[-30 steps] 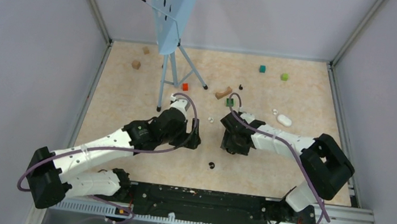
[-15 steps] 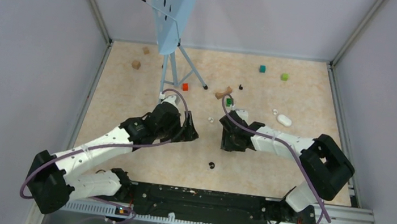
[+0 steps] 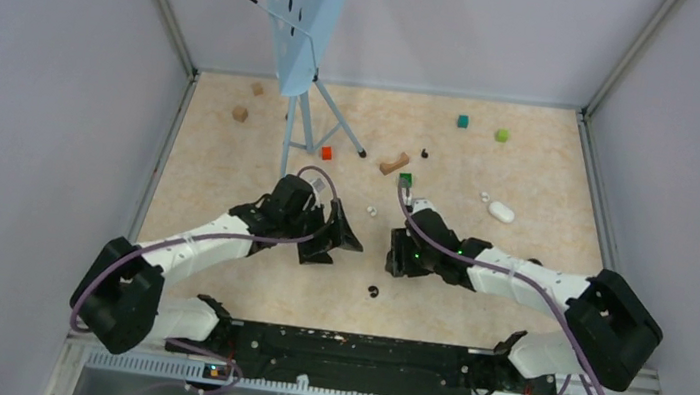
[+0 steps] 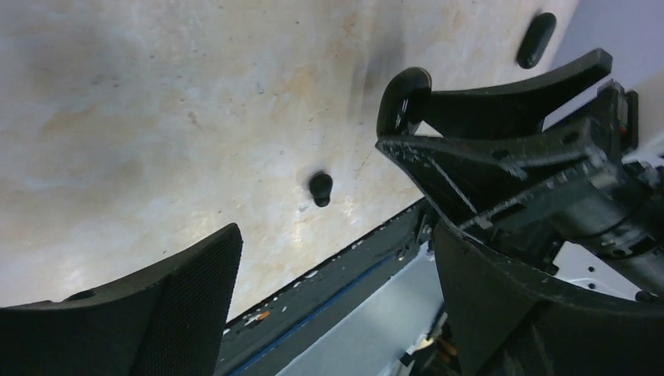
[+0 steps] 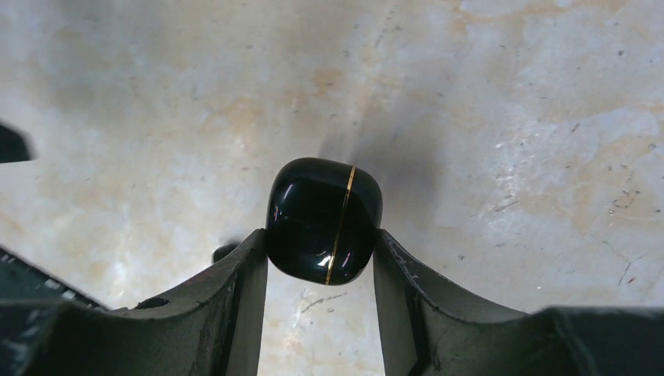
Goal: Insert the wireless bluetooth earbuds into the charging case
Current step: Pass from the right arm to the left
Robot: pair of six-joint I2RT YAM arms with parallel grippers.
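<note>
My right gripper (image 5: 319, 239) is shut on the charging case (image 5: 322, 211), a glossy black rounded box with a thin gold seam, held just above the table. From above, that gripper (image 3: 397, 260) is at table centre. My left gripper (image 3: 345, 241) faces it from the left, open and empty (image 4: 337, 258). A black earbud (image 4: 320, 189) lies on the table ahead of the left jaws, seen from above (image 3: 373, 291) just in front of both grippers. Another black earbud (image 3: 424, 152) lies far back. Small white earbuds (image 3: 370, 209) rest between the two arms.
A blue music stand (image 3: 303, 10) on a tripod stands at the back left. A white case (image 3: 500, 212) and white bud (image 3: 484, 196) lie to the right. Red (image 3: 326, 152), green (image 3: 406, 178) and wooden (image 3: 394, 163) blocks are scattered behind; the black base rail (image 3: 357, 350) runs along the near edge.
The right jaws have narrowed onto the black case, and that gripper has risen slightly. The left gripper has turned and shifted slightly right, staying open.
</note>
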